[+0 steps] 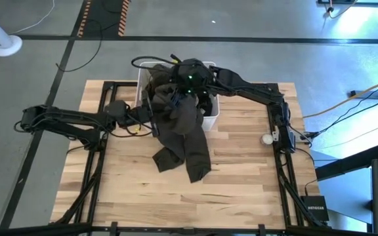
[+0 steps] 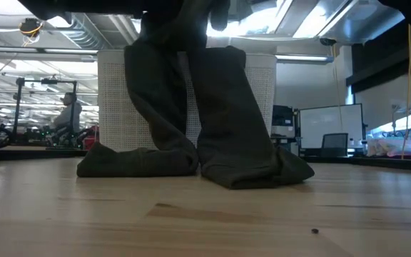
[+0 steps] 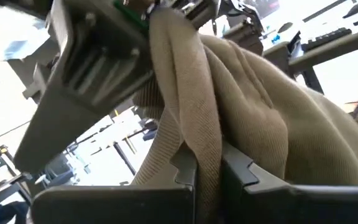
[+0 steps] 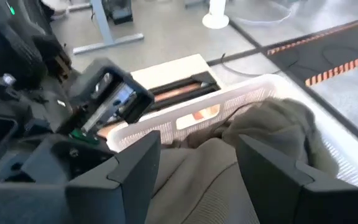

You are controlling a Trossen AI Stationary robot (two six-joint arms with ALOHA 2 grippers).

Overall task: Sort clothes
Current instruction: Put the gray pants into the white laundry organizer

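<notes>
Two arms: both dark arms reach to the far middle of the table, at the white rectangular plastic bin.
Garment: a dark olive-green soft fabric garment (it looks like trousers) hangs from above the bin's near edge down to the light wooden table top.
Garment ends: in the low view the two lower ends of the garment lie folded on the wood, in front of the bin.
Left gripper: the left gripper is at the left side of the hanging cloth; in the left wrist view its fingers are pressed together with a fold of the cloth pinched between them.
Right gripper: the right gripper is above the bin, at the top of the garment; in the right wrist view its fingers stand spread apart over the cloth, and I cannot tell if they touch it.
Bin content: more bunched fabric lies inside the bin; its true colour I cannot tell.
Background: a seated person shows far off in the room.
</notes>
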